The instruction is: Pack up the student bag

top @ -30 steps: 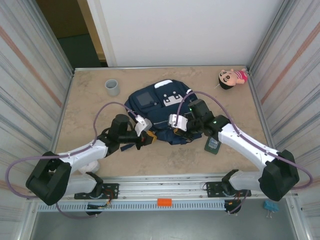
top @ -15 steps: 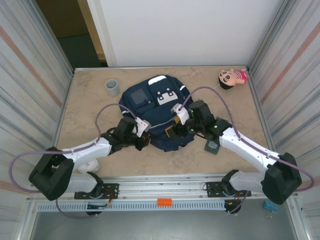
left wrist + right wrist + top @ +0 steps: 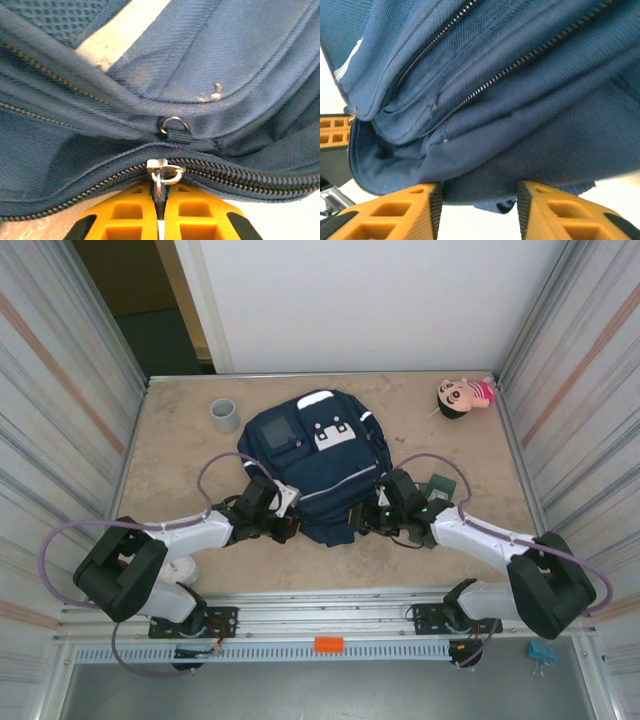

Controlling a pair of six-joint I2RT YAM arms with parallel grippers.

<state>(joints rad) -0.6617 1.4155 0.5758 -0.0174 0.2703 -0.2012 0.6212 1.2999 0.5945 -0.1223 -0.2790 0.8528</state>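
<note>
1. At the bag's near edge the left gripper (image 3: 159, 200) has its fingers pressed together on the zip pull (image 3: 161, 172). That pinch is unchanged from 1 second ago, though the arm has dropped lower.
2. The right gripper (image 3: 480, 197) is what changed. It was working at the bag's near edge; now its fingers stand spread, with the bag's cloth between the tips. I judge it has let go, and it has swung low to the bag's near right corner.
3. The bag (image 3: 315, 455) was bunched and pulled toward the arms. It now lies flatter, mid-table (image 3: 170, 460), white patches up.
4. For the task, only 1 hand has the bag, on the zip. The freed right arm could brace the cloth for a zip pull or fetch an item. I cannot tell how far the mouth is open.
5. At the back, the cup (image 3: 224, 414) and doll (image 3: 462, 395) sit where they were, well apart from the bag and still unpacked.
</note>
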